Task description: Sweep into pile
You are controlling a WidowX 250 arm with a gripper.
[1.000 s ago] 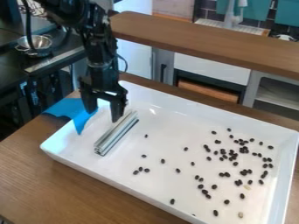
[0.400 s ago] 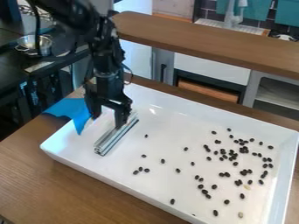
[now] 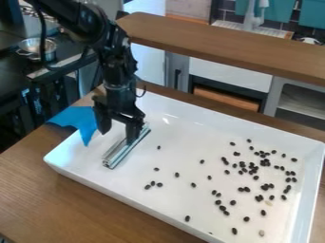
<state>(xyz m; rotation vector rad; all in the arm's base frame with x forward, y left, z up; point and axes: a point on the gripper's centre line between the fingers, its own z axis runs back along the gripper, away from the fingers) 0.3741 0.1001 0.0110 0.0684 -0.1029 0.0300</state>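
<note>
The black gripper (image 3: 119,135) hangs open over the left part of the white tray (image 3: 89,172). One of its fingers is over the silver metal bar (image 3: 119,153), the other to the bar's left, near the blue cloth. Whether the gripper touches the bar I cannot tell. The bar lies slanted on the tray floor. Dark beans (image 3: 254,169) are scattered mostly across the right half of the tray, with a few looser ones around the middle, right of the bar.
A blue cloth (image 3: 77,119) drapes over the tray's left rim. Behind the tray runs a raised wooden ledge (image 3: 222,42). On the dark counter at the upper left stands a metal bowl (image 3: 37,46). The tray rests on a wooden table (image 3: 38,199).
The gripper has moved slightly right and lower, from the bar's upper left to over the bar. The bar and beans have kept their places.
</note>
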